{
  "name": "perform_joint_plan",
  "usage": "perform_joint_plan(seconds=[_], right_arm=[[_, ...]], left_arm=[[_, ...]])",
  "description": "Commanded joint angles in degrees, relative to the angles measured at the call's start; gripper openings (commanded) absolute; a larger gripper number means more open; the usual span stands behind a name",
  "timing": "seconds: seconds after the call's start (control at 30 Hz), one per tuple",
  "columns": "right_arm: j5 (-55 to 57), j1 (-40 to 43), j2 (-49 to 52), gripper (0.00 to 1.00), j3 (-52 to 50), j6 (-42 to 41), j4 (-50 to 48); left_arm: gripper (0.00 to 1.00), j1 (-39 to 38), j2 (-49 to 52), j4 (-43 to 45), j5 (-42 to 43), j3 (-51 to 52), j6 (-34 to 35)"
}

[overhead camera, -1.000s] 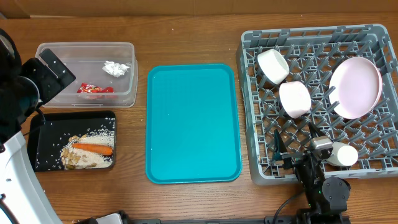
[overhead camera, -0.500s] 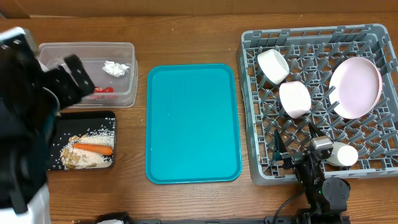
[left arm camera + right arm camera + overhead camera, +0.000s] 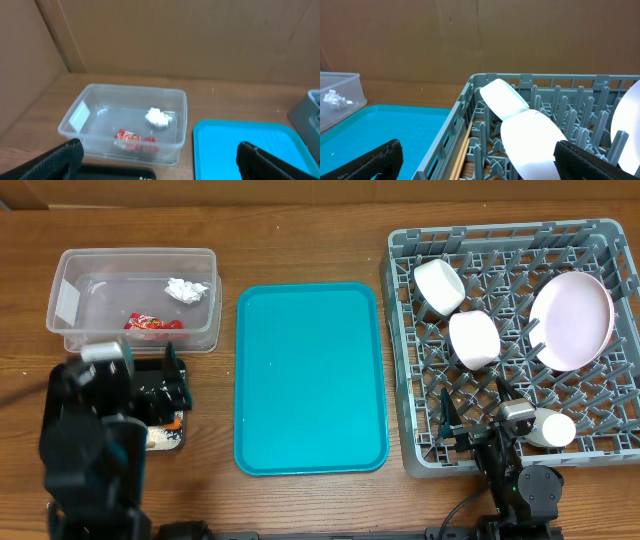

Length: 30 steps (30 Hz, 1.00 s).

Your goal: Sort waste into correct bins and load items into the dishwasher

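The clear tub (image 3: 205,300) holds the red wrapper (image 3: 152,324) and the white napkin (image 3: 185,288); all show in the left wrist view, tub (image 3: 180,125), wrapper (image 3: 134,136), napkin (image 3: 157,117). The black tray (image 3: 178,442) is mostly hidden under my left arm, with a bit of carrot stick (image 3: 174,423) showing. My left gripper (image 3: 140,370) is open and empty over it. The grey rack (image 3: 405,360) holds two bowls (image 3: 440,286) (image 3: 474,339), the pink plate (image 3: 571,320) and the cup (image 3: 553,429). My right gripper (image 3: 478,430) is open and empty at the rack's front edge.
A teal serving tray (image 3: 310,375) lies between the bins and the rack, also in the left wrist view (image 3: 235,150) and right wrist view (image 3: 385,130). Wooden chopsticks (image 3: 465,150) lie inside the rack's left wall. Cardboard walls stand behind the table.
My left arm has swung from the far left edge down and in, and is still moving over the black tray, covering most of it. The right arm has not moved.
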<state>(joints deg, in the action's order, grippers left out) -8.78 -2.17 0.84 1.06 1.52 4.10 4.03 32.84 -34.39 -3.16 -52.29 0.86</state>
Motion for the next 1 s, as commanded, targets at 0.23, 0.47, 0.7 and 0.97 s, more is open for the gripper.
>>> perform_joint_plan(seconds=[0.23, 0.47, 0.7, 0.97], right_arm=[[-0.3, 0.3, -0.7, 1.0, -0.6, 0.2, -0.4], [-0.3, 0.3, -0.7, 1.0, -0.6, 0.2, -0.4], [-0.3, 0.3, -0.7, 1.0, -0.6, 0.2, -0.4], [-0.3, 0.3, -0.7, 1.0, -0.6, 0.2, -0.4]], left_arm=[[1.0, -0.3, -25.1, 9.8, -0.2, 26.4, -1.5], [1.0, -0.3, -32.6, 19.6, 1.9, 40.0, -0.9], [1.0, -0.3, -32.7, 30.3, 2.8, 50.1, -0.3], [1.0, -0.4, -32.6, 30.1, 2.8, 52.0, 1.9]])
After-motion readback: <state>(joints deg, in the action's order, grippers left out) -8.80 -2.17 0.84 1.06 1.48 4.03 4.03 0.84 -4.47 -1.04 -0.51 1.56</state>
